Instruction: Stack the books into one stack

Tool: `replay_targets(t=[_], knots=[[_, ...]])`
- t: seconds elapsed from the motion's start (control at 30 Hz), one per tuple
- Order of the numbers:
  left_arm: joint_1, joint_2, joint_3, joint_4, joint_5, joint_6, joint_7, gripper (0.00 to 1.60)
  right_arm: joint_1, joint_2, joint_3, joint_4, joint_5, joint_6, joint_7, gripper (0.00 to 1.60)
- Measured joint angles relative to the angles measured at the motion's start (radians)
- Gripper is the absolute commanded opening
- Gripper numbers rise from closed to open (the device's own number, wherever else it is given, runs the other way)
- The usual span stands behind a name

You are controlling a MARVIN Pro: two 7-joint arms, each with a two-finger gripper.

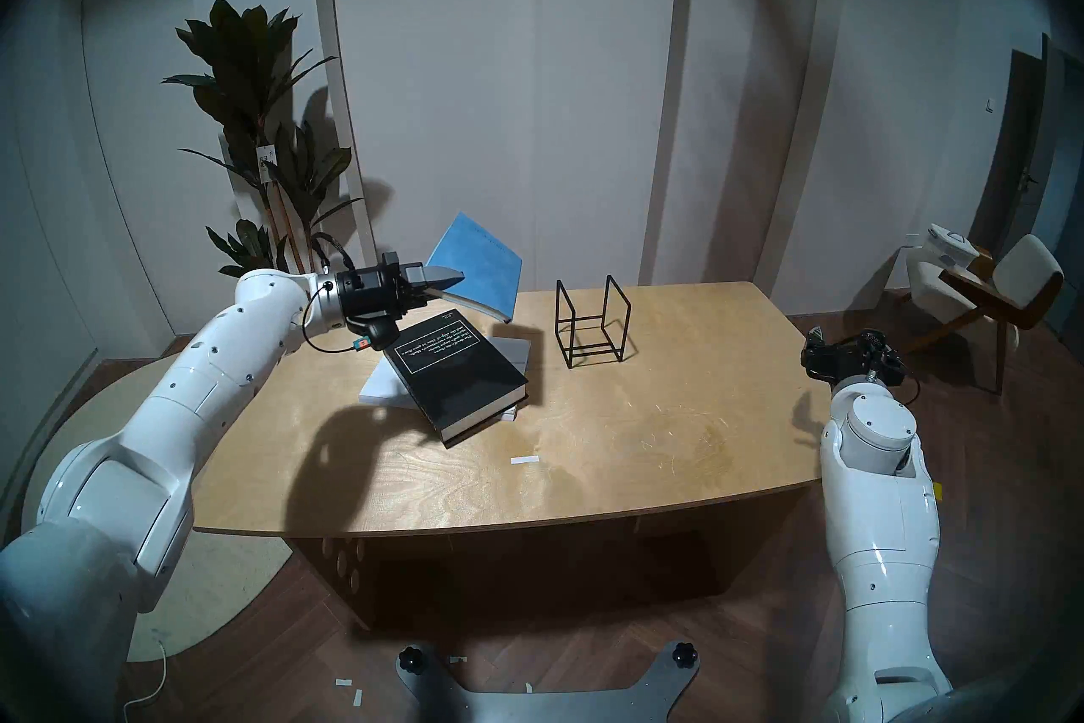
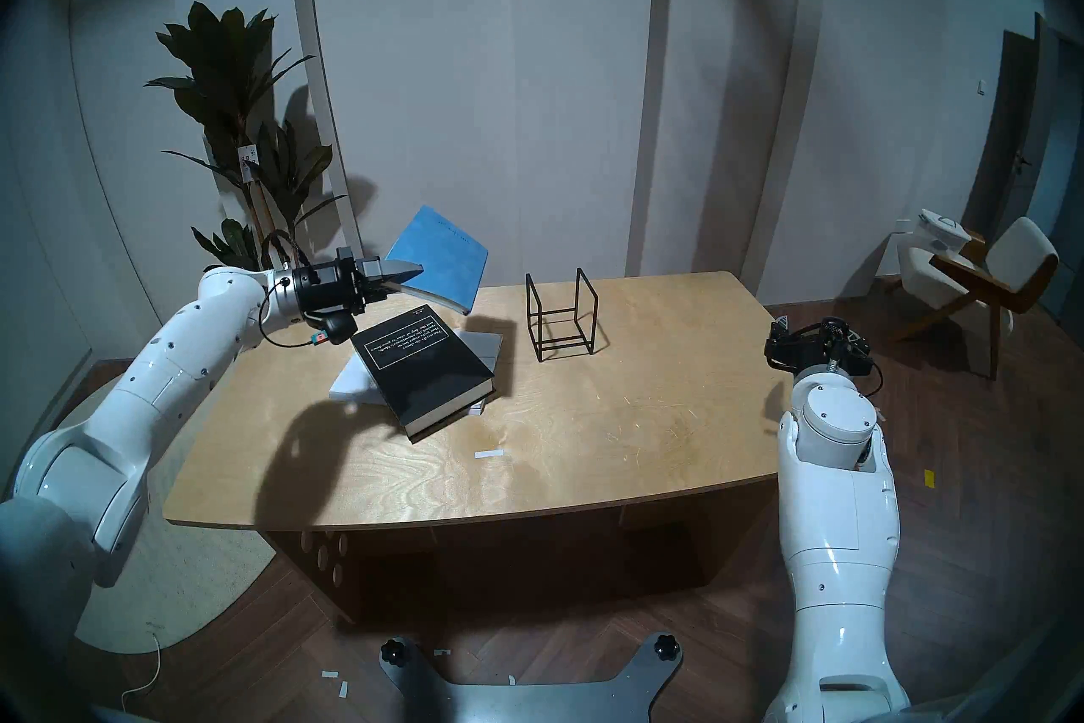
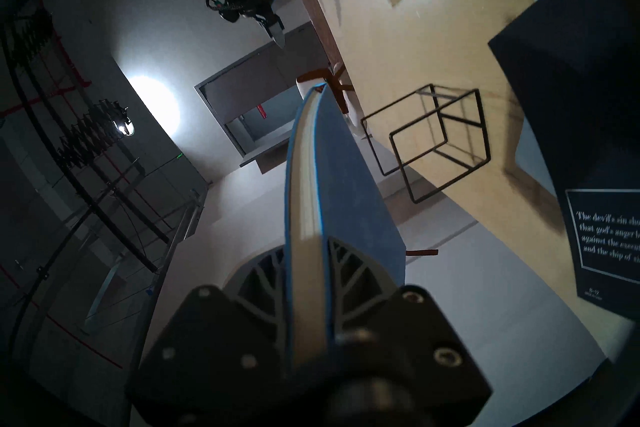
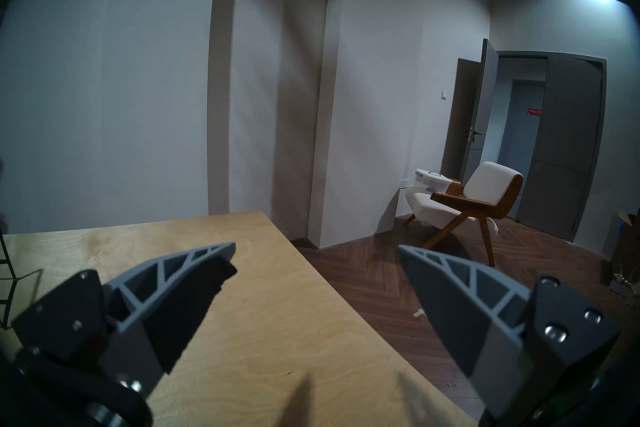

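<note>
Left gripper (image 1: 441,286) clamped on blue book (image 1: 478,267), raised over table (image 1: 645,440); page edge visible in left wrist and head views. Black book (image 1: 457,378) atop white book (image 1: 381,384). Wire rack (image 1: 592,323) empty. Right gripper (image 4: 317,254) spread wide, holding nothing

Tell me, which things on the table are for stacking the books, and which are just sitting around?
For the job: blue book in the left gripper; black book; white book underneath it.

Just sitting around: wire rack, white strip, open right gripper.
</note>
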Motion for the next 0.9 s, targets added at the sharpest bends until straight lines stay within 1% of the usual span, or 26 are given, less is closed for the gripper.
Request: replay_targets(t=[0.13,0.27,0.37,0.47,0.53,0.6,0.7,0.77,0.8,0.9], knots=[[0.041,0.025,-0.018,-0.052,-0.016,-0.007,-0.008,0.0,0.0,-0.001,0.001,0.0,0.0,0.0,0.0,1.6],[0.084,0.048,-0.053,-0.106,-0.039,-0.006,-0.058,0.0,0.0,-0.002,0.002,-0.001,-0.001,0.0,0.001,1.6],[0.118,0.061,-0.091,-0.14,-0.065,-0.002,-0.123,0.0,0.0,-0.003,0.002,-0.001,-0.001,0.0,0.001,1.6],[0.139,0.066,-0.115,-0.16,-0.085,0.001,-0.169,0.0,0.0,-0.004,0.002,-0.001,-0.002,0.0,0.001,1.6],[0.167,0.067,-0.145,-0.182,-0.115,0.005,-0.231,0.0,0.0,-0.005,0.003,-0.002,-0.002,0.0,0.001,1.6],[0.176,0.067,-0.154,-0.188,-0.126,0.006,-0.253,0.0,0.0,-0.005,0.003,-0.002,-0.002,0.0,0.001,1.6],[0.209,0.058,-0.188,-0.211,-0.172,0.007,-0.34,0.0,0.0,-0.007,0.004,-0.002,-0.003,0.0,0.001,1.6],[0.215,0.055,-0.193,-0.215,-0.181,0.007,-0.357,0.0,0.0,-0.007,0.004,-0.002,-0.003,0.0,0.001,1.6],[0.229,0.049,-0.205,-0.226,-0.204,0.007,-0.396,0.0,0.0,-0.007,0.004,-0.003,-0.003,0.0,0.001,1.6],[0.254,0.037,-0.224,-0.246,-0.244,0.008,-0.462,0.0,0.0,-0.008,0.005,-0.003,-0.004,-0.001,0.001,1.6]])
